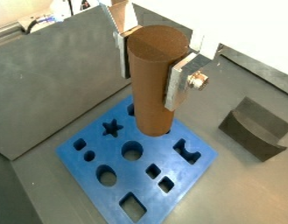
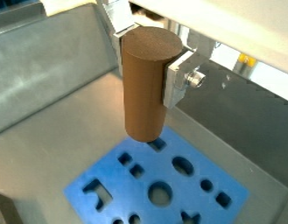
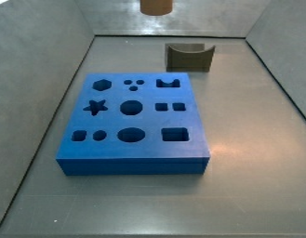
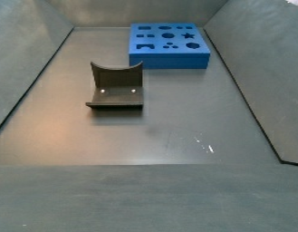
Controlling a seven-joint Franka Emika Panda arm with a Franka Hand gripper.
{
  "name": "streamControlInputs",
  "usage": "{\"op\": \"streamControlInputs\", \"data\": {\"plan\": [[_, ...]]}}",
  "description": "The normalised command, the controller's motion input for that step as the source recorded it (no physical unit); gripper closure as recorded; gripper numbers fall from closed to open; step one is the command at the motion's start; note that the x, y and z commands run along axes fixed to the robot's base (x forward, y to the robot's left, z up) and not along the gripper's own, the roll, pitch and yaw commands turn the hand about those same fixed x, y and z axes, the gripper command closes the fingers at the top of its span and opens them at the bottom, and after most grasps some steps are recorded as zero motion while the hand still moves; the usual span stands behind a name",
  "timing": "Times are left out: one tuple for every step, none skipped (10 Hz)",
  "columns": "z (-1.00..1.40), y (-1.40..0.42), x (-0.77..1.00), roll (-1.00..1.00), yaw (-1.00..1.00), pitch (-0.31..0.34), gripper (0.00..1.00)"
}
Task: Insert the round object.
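Observation:
The round object, a smooth brown cylinder peg (image 1: 156, 83), stands upright between the fingers (image 1: 180, 85) of my gripper (image 1: 152, 70), which is shut on it. It shows the same way in the other wrist view (image 2: 149, 83), with a silver finger plate (image 2: 178, 79) against its side. The peg hangs above the blue block (image 1: 170, 171), its lower end near the block's edge and clear of the round hole (image 1: 132, 151). In a side view only the peg's lower end (image 3: 155, 6) shows, high above and behind the blue block (image 3: 130, 153). The gripper itself is out of both side views.
A dark olive block with a curved notch (image 3: 189, 56) stands on the floor beyond the blue block; it also shows in a wrist view (image 1: 257, 127) and a side view (image 4: 115, 88). Grey walls enclose the floor. The blue block (image 4: 169, 59) has several differently shaped holes.

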Motion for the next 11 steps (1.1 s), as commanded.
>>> {"op": "streamControlInputs", "data": {"plan": [[-1.0, 0.0, -0.56, 0.0, -0.05, -0.004, 1.0], [-1.0, 0.0, -0.55, 0.0, -0.05, -0.004, 1.0], [-1.0, 0.0, -0.55, 0.0, -0.04, -0.004, 1.0], [-1.0, 0.0, -0.52, 0.0, -0.05, -0.009, 1.0], [-1.0, 0.0, -0.44, 0.0, -0.06, -0.016, 1.0], [-1.0, 0.0, -0.4, 0.0, -0.05, -0.033, 1.0], [-1.0, -0.03, 0.35, 0.0, -0.05, -0.053, 1.0], [-1.0, -0.04, 0.67, 0.0, -0.06, -0.023, 1.0], [-0.88, 0.0, 0.64, 0.0, -0.07, 0.0, 1.0], [-0.7, 0.0, 0.47, 0.01, -0.05, 0.014, 1.0], [-0.71, 0.0, 0.38, 0.0, -0.07, 0.02, 1.0]]}}
